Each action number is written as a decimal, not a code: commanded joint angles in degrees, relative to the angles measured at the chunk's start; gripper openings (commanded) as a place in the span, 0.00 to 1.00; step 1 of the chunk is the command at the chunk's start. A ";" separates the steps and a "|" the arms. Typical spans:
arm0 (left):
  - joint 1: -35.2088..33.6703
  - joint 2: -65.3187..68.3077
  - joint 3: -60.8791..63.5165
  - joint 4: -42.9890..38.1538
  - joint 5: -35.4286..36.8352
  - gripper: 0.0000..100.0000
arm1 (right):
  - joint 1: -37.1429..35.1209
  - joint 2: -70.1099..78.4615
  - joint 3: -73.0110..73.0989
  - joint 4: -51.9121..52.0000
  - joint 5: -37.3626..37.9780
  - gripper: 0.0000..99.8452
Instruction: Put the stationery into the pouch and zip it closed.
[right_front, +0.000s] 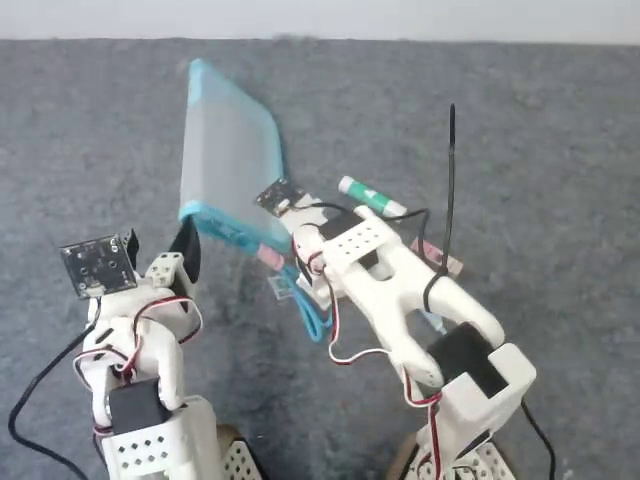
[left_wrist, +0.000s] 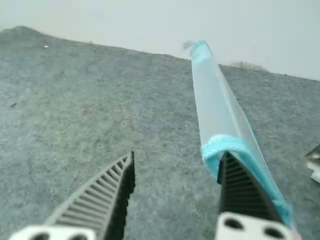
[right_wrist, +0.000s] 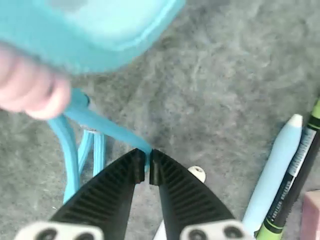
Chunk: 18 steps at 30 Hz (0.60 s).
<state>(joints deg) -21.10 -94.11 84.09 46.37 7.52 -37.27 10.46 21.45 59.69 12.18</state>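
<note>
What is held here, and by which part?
The right gripper pinches the translucent teal-edged pouch by its teal strap; the left gripper has its jaws open, clamping nothing.

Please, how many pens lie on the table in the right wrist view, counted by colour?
Light blue pen: 1
Green-and-black pen: 1
White pen: 1
Total: 3
</note>
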 joint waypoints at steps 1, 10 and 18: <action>-0.88 -0.79 -4.79 0.00 0.97 0.26 | 1.71 -0.84 -2.64 0.92 1.32 0.01; -2.37 -0.79 -4.79 -0.26 1.23 0.26 | 8.66 -2.15 -3.25 2.68 4.04 0.01; -14.07 0.79 -8.66 -2.64 -2.02 0.26 | 8.40 -17.80 -0.53 4.53 5.54 0.01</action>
<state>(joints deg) -28.75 -94.20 81.01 45.93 6.99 -27.52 2.11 21.01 64.18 16.75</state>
